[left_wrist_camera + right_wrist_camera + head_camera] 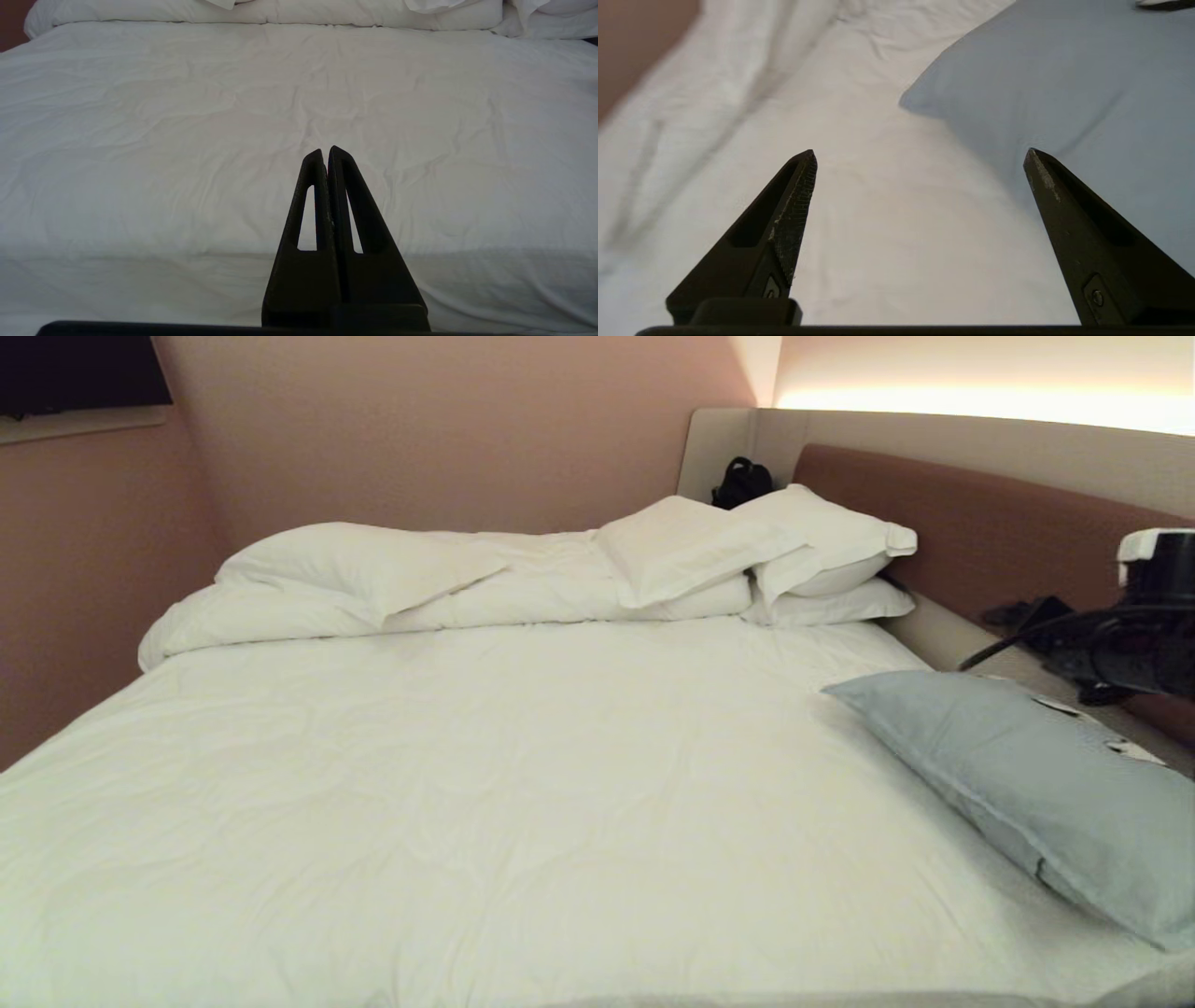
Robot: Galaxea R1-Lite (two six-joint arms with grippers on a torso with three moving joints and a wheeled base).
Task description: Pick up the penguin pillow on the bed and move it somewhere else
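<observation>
Far left, a dark panel [79, 373] is sitting high on the pink wall [420, 429]; no writing readable on it.

The bed [467, 784] is filling most of the head view, white sheet lying loosely creased. Along its far edge a folded white duvet [327, 607] is running left to right with one plain white pillow [355, 565] lying on it, then a stack of white pillows [766, 555] is leaning toward the brown headboard [990, 532]. A small black bag [742, 481] is sitting behind that stack, against the beige surround.

Left gripper [325, 151]: the fingers are pressing together tip to tip, gripping nothing, pointing across bare sheet from the near side of the bed. Not showing in the head view.

The penguin pillow [1036, 784] is lying flat on the right side of the bed, near the right edge, well apart from the white pillows. Black-and-white penguin prints are showing only in part along its right flange. No brand, label or lettering readable anywhere.

Right gripper [920, 154]: the fingers are standing wide apart, holding nothing. One fingertip is showing against white sheet, the other against the pillow's blue-grey cover; contact cannot be told. In the head view the arm's dark body [1144, 644] and the gripper's fingers are showing at the far right edge, above the pillow.
</observation>
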